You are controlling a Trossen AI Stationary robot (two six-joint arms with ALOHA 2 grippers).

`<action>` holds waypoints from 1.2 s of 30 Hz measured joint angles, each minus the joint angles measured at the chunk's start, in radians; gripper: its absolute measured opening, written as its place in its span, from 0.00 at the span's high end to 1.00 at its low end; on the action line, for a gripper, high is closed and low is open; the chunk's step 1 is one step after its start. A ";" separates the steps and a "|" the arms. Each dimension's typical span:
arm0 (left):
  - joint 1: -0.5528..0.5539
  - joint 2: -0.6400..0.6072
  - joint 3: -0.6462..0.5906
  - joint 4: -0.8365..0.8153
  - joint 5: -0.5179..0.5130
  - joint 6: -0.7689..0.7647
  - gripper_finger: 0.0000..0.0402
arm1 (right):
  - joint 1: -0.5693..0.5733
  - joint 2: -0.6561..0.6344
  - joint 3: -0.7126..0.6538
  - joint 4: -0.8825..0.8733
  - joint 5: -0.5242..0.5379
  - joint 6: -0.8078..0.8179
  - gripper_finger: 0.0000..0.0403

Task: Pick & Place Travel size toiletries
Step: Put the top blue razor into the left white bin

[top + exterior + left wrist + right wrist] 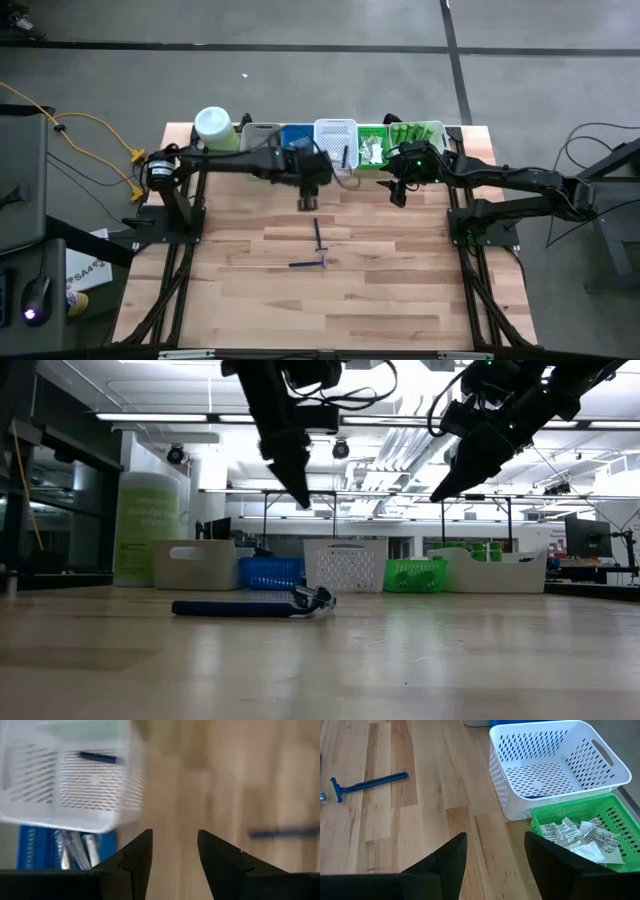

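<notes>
"Two blue razors [318,236] lie out on the bare wooden tabletop [380,290], is that right?"

"Yes, two, near its middle: one points away toward the bins, the other [308,264] lies crosswise just in front of it. Each is a thin stick with a crossbar head. A third dark blue stick [98,757] rests inside the white basket [555,765]."

"What's the surface like?"

"Pale butcher-block planks, smooth, with a visible grain. Around it is a grey concrete floor with yellow cable [95,125] trailing on the left. Level across the tabletop you see an open workshop with strip lights on the ceiling."

"And the containers?"

"Five in a row along the far edge: a grey bin [262,135], a blue perforated basket [297,135], the white perforated one, a green mesh basket [600,827] and a pale bin [420,132] holding green bottles. A tall pale-green jar [213,126] with a white lid stands at the left end. The green basket holds crinkled white sachets [570,837]; the blue one holds clear tubes [75,847]."

"The arms?"

"Left gripper [308,203] hangs above the tabletop just in front of the blue and white baskets, jaws parted, nothing in them. Right gripper [398,196] hangs in front of the green basket, jaws likewise apart and empty."
</notes>
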 joint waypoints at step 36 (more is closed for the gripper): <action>-0.209 0.234 -0.018 0.066 0.295 0.933 0.62 | 0.000 0.000 0.000 0.000 -0.004 -0.007 0.52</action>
